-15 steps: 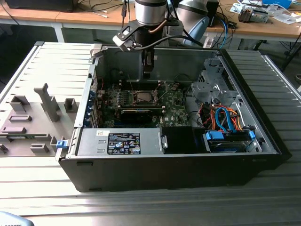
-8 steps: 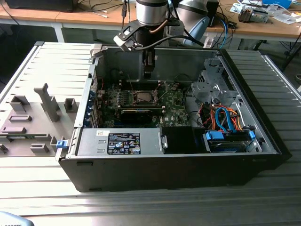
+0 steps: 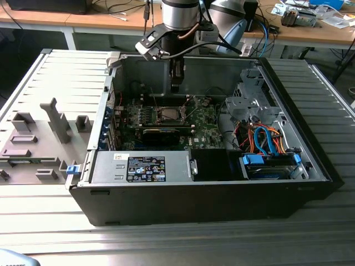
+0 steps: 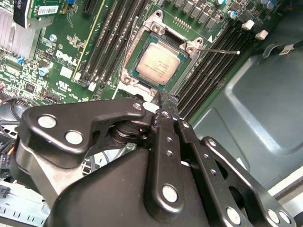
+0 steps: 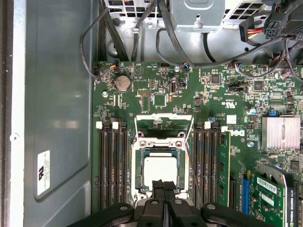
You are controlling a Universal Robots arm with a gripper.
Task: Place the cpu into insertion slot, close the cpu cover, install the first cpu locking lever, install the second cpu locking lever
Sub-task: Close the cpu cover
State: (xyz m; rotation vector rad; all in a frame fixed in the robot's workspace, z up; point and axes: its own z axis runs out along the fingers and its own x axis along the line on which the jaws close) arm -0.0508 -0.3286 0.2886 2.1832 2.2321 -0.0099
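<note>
Closest in, the gripper was pressed together, its two fingers flat against one another with nothing pinched between them, as both wrist views showed. Its tip hung over the near edge of the insertion slot; whether it touched anything there, I could not tell. Just past the tip, there was the cpu, lying flat and square inside the insertion slot, pale face up, so that part of the job looked done. I judged it a light, stiff little plate but a delicate one, best taken by its bare edges rather than pressed on its face. At the far side of the insertion slot the cpu cover appeared to be swung up and off the chip, not yet closed. It looked thin, rigid and hinged, the sort of part that wants a push on its free edge rather than a pinch. In the second wrist view a locking lever, a thin springy wire, angled out from a corner of the insertion slot, apparently unlatched. Around the insertion slot spread the green circuit board. Farther out, the exterior view showed the gripper reaching down into the open computer case, above the insertion slot, with the case on the slatted bench.
</note>
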